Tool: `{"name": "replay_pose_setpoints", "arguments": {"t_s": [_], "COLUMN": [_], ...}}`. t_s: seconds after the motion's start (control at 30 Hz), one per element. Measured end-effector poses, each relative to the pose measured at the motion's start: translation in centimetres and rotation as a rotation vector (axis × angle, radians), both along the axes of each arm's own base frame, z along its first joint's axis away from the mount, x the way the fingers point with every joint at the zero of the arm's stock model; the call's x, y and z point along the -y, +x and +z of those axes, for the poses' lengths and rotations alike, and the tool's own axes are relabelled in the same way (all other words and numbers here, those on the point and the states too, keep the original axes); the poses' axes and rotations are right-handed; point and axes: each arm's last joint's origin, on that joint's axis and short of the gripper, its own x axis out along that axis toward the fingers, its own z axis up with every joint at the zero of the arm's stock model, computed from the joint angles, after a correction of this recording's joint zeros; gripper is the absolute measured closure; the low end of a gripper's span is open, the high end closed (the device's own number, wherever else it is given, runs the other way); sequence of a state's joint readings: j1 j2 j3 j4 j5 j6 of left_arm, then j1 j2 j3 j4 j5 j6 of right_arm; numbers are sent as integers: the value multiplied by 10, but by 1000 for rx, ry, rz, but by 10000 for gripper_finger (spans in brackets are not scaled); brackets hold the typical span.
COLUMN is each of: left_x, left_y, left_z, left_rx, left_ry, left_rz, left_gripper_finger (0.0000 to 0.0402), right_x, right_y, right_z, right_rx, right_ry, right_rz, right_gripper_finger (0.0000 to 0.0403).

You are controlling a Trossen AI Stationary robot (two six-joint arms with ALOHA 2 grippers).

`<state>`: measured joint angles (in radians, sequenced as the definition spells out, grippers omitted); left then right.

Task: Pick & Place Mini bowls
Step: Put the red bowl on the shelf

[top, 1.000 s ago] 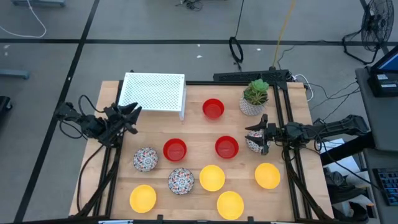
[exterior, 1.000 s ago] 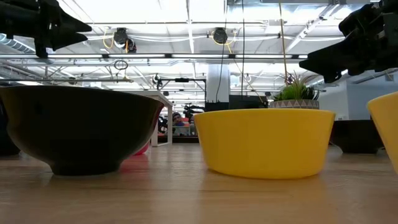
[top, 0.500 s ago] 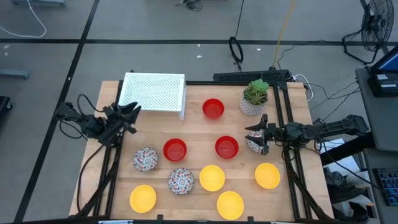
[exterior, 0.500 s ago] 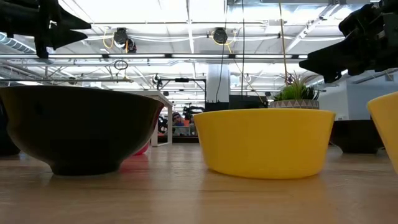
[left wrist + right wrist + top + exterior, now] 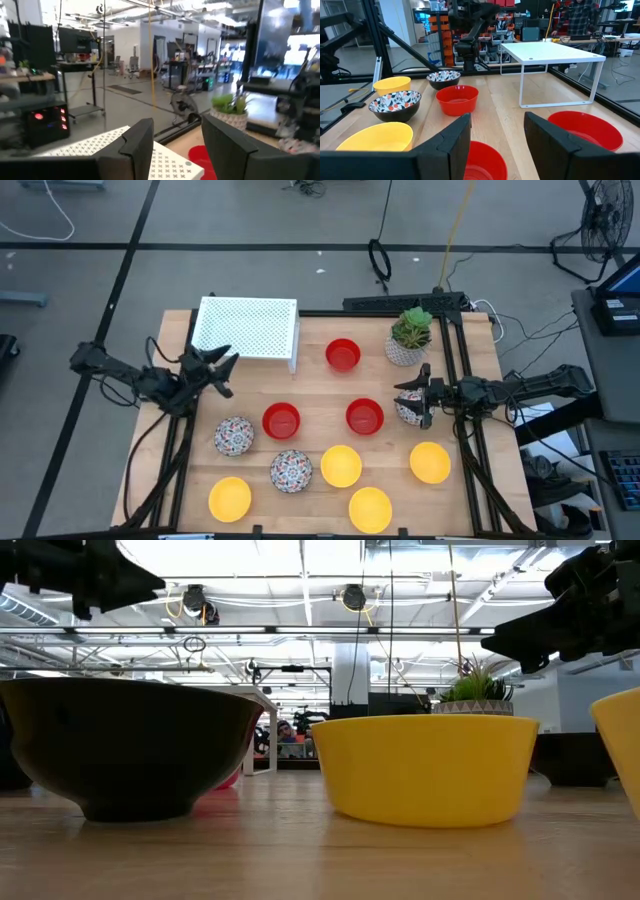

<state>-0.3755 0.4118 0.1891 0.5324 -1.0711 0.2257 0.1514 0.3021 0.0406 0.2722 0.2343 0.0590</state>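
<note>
The left gripper (image 5: 222, 367) hangs above the table's (image 5: 320, 430) left side, just in front of the white perforated rack (image 5: 245, 328), with its fingers (image 5: 135, 147) parted and nothing between them. Its wrist view looks over the rack's top (image 5: 165, 160) toward a red bowl (image 5: 202, 156) and the potted plant (image 5: 229, 111).

The right gripper (image 5: 413, 397) is over the table's right side, its jaws spread and empty. A speckled bowl (image 5: 408, 410) lies directly under its fingers; whether they touch it cannot be told. In its wrist view the dark fingers (image 5: 451, 145) frame a red bowl (image 5: 480, 161) close below.

The mini bowls lie scattered on the wooden table. One red bowl (image 5: 342, 354) stands at the back, between the rack and the potted plant (image 5: 409, 337). Two more red bowls (image 5: 281, 420) (image 5: 364, 416) are in the middle row. A speckled bowl (image 5: 234, 435) lies left of them, and another (image 5: 291, 470) nearer the front. Four yellow bowls take the front: one at the left (image 5: 230, 498), one in the middle (image 5: 341, 465), one at the front edge (image 5: 370, 509), and one at the right (image 5: 430, 462).

In the low view, a dark-looking bowl (image 5: 130, 745) and a yellow bowl (image 5: 425, 768) stand close to the camera.
</note>
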Motion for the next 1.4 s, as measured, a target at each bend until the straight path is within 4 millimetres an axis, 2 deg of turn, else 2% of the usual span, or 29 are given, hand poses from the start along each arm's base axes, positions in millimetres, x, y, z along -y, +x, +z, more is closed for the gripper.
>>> {"name": "replay_pose_setpoints", "arguments": {"t_s": [0.2,0.33,0.47,0.73,0.83,0.97,1.27,1.4], "left_x": [6,13,22,38,45,51,57,62], "left_y": [25,46,68,108,116,123,132,134], "left_z": [15,18,14,-11,-19,-24,-56,-69], "left_rx": [-179,-297,-451,-804,-918,-970,-1110,-1173], "left_ry": [48,21,-59,-276,-319,-339,-534,-526], "left_rz": [12,-108,-315,-638,-761,-908,-885,-894], "left_gripper_finger": [231,231,231,231,231,231,231,231], "right_x": [0,0,0,0,0,0,0,0], "right_y": [0,0,0,0,0,0,0,0], "right_z": [0,0,0,0,0,0,0,0], "right_rx": [0,0,0,0,0,0,0,0], "right_ry": [0,0,0,0,0,0,0,0], "right_rz": [0,0,0,0,1,0,0,0], "right_gripper_finger": [231,231,231,231,232,231,231,231]}}
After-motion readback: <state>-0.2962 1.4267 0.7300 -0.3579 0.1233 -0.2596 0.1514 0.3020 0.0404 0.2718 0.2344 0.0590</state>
